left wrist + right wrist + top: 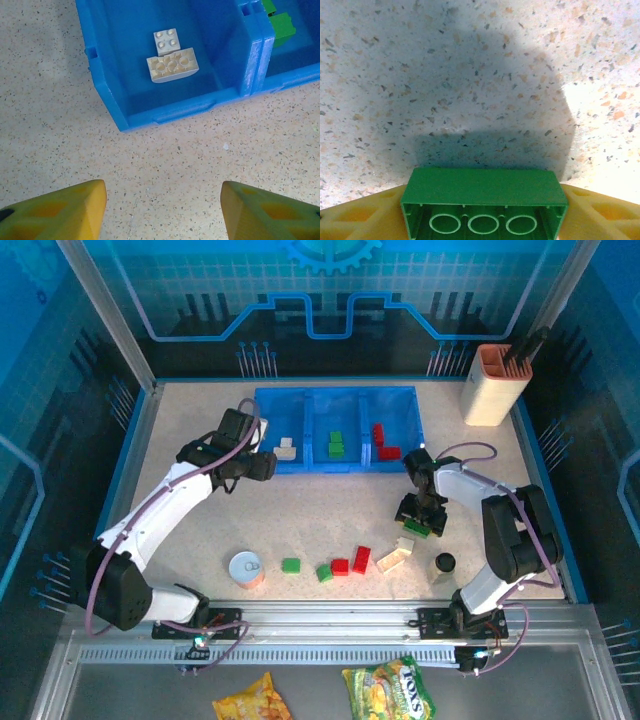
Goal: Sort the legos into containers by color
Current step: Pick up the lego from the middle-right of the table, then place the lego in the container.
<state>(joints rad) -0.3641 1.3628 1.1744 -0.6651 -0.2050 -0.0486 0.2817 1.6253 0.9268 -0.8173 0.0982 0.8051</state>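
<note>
Right claw (485, 212) clamps an oblong green plastic brick (484, 190) over the speckled tabletop (470, 75). Left claw (163, 202) stands open and empty, near the bright-blue plastic three-compartment bin (107, 95).

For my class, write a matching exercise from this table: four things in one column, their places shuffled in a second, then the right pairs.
Things
1. cream bricks
2. tin
3. beige holder
4. oblong green brick

Places
A. at the right gripper, between its fingers
B. far right corner of the table
C. left compartment of the bin
D. near the front edge, left of the loose bricks

Pairs: 1-C, 2-D, 3-B, 4-A
</note>
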